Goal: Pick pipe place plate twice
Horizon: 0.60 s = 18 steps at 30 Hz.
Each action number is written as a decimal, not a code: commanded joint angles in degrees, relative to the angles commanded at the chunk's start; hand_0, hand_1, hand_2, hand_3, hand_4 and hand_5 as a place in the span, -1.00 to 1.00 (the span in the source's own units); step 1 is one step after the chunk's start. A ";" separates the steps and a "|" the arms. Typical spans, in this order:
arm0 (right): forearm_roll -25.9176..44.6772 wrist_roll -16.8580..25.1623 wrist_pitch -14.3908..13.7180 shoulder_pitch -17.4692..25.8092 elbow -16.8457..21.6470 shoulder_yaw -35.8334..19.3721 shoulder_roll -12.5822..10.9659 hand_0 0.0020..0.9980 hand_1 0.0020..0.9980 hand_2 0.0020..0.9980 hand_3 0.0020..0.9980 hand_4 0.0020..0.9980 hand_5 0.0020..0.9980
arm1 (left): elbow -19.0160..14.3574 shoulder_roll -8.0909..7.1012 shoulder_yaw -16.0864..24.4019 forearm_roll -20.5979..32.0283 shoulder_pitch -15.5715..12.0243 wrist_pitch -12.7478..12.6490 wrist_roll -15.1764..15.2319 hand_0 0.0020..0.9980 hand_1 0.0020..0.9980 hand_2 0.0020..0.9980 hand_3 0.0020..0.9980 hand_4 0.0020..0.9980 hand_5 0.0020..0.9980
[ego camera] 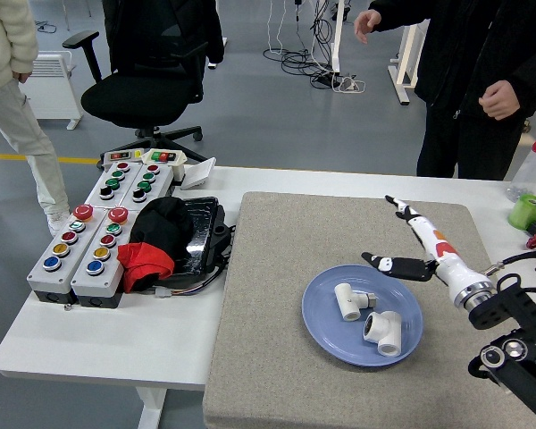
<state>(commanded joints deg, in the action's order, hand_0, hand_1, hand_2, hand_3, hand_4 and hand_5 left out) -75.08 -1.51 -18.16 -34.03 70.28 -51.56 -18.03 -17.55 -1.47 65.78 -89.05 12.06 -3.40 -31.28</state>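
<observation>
Two white plastic pipe fittings lie on a round blue plate, over a grey-beige felt mat on the white tabletop. The white robot hand has black fingertips and an orange-red patch.

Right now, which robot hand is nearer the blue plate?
Right. The right hand hovers open just beyond the blue plate's far right rim, holding nothing. The left hand is not in view. Two white pipe fittings lie on the plate.

The right hand hangs raised, its fingers spread and holding nothing.
</observation>
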 joint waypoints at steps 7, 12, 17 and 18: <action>16.15 2.19 5.62 6.68 2.41 -12.52 -4.53 0.68 0.58 0.74 0.70 0.29 -0.07 | 0.07 -0.14 0.46 -0.72 0.09 0.06 -0.03 0.31 0.25 0.28 0.15 -0.19 1.00; 28.07 1.93 9.79 12.75 3.85 -22.72 -4.63 0.68 0.58 0.74 0.70 0.29 -0.07 | 0.16 -0.21 0.65 -0.91 0.24 0.02 0.06 0.31 0.25 0.28 0.15 -0.19 1.00; 39.86 1.19 11.70 19.89 4.97 -32.94 -1.29 0.63 0.52 0.67 0.67 0.26 -0.04 | 0.24 -0.17 1.21 -1.81 0.41 0.10 0.12 0.31 0.25 0.28 0.15 -0.19 1.00; 42.01 1.23 11.80 20.81 5.09 -34.14 -1.00 0.63 0.52 0.67 0.67 0.26 -0.04 | 0.25 -0.16 1.28 -1.94 0.43 0.12 0.14 0.31 0.25 0.28 0.15 -0.19 1.00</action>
<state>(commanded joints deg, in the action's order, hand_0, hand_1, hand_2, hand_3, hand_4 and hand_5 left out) -33.07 -0.28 -6.36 -13.21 75.37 -85.70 -19.04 -17.30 -1.64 67.06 -90.99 12.49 -3.28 -31.14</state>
